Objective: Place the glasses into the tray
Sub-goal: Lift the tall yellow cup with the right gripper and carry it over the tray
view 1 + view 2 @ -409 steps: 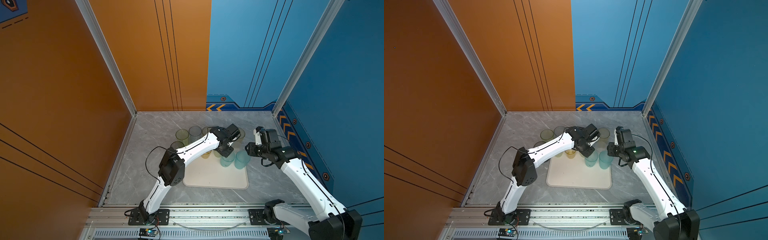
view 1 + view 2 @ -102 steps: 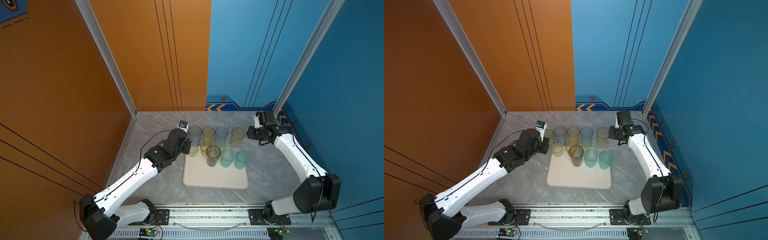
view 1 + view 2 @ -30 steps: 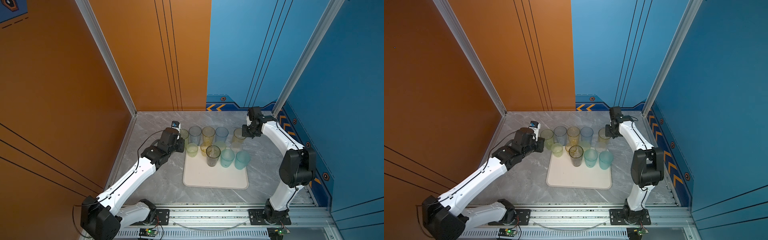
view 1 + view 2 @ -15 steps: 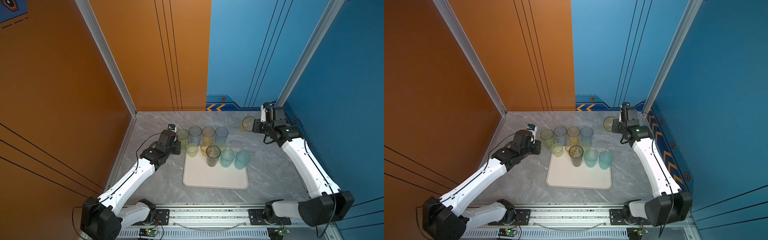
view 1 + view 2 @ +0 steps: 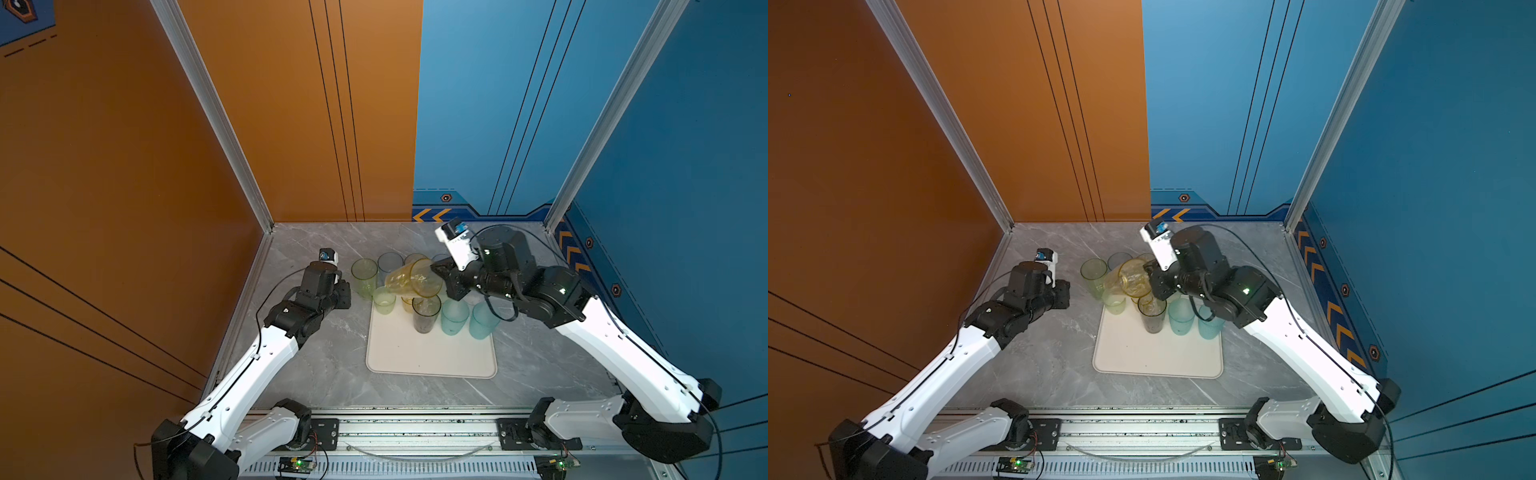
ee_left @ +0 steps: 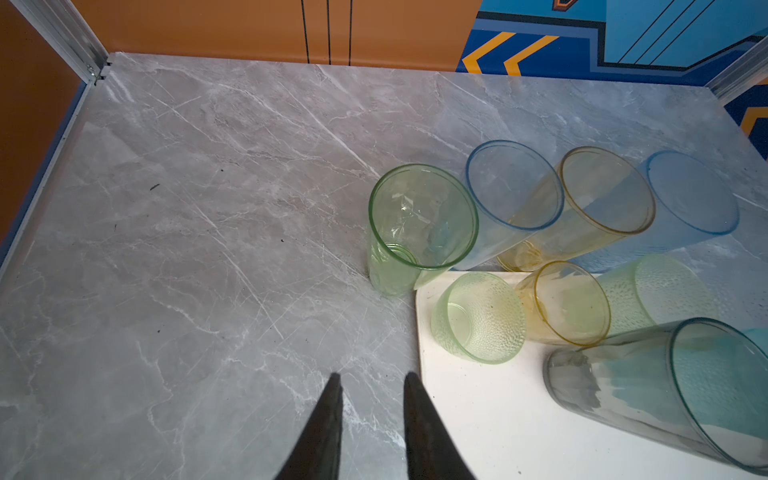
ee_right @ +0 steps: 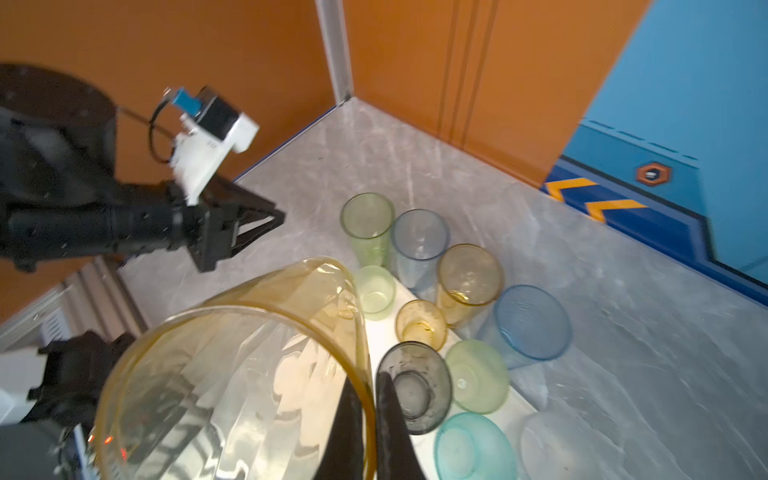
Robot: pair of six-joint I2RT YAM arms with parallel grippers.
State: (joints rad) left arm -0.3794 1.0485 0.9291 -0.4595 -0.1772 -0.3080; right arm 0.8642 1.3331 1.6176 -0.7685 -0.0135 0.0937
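Above tray [image 5: 432,357] far edge: right gripper [image 7: 365,386] pinches tilted yellow glass [image 5: 409,278] by rim, over standing glasses [image 5: 455,318]. Risk: rim grip slips, or descent topples neighbours. Left gripper [image 6: 372,382] parted, empty, near green glass [image 6: 419,224].

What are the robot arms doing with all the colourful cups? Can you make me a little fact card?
Right gripper: shut on the rim of a tall amber translucent tumbler, held tilted in the air above the far glasses
Left gripper: slightly open, empty, over the grey marble table
Flat cream-white rectangular tray: tumblers crowd its far end; near half bare
Tall green translucent tumbler: upright on the table, just off the tray's corner
Smoky grey tumbler: upright in the tray
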